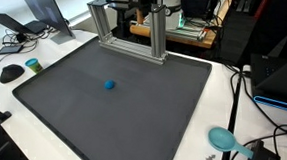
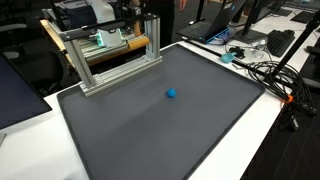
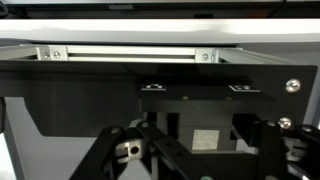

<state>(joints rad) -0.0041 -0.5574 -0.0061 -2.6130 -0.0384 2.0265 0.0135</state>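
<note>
blue ball (image 1: 109, 85) (image 2: 172, 94) sits alone near centre of the dark mat (image 1: 86, 124) in both exterior views, nothing touching it. aluminium frame (image 1: 131, 36) stands on the mat's far edge, upper middle of frame, well apart from the ball. mat lies on the white surface (image 1: 4, 94). wrist view: only the jaws' linkages along the bottom edge, tips out of shot, can't tell how wide they stand
</note>
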